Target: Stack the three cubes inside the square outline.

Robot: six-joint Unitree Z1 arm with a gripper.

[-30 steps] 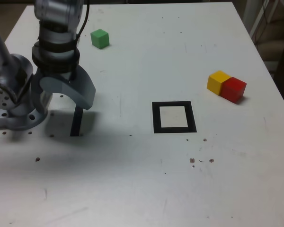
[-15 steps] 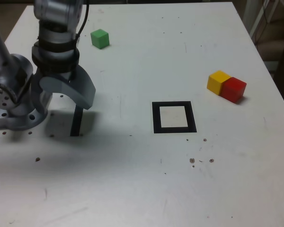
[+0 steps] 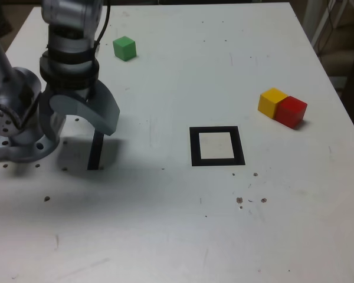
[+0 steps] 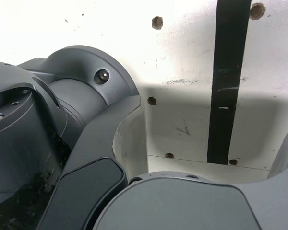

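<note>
Exterior view, left to right. Pincer spread wide, empty, well left of square outline. Green cube far behind and left of outline. Yellow cube and red cube touching, right of outline. Outline empty. Cubes likely light, rigid, smooth; grip opposite flat faces, mid-height.

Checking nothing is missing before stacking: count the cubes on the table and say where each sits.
3. The green cube sits at the far left of the exterior view, beyond the gripper. The yellow cube and red cube touch at the right. None is inside the square outline.
</note>
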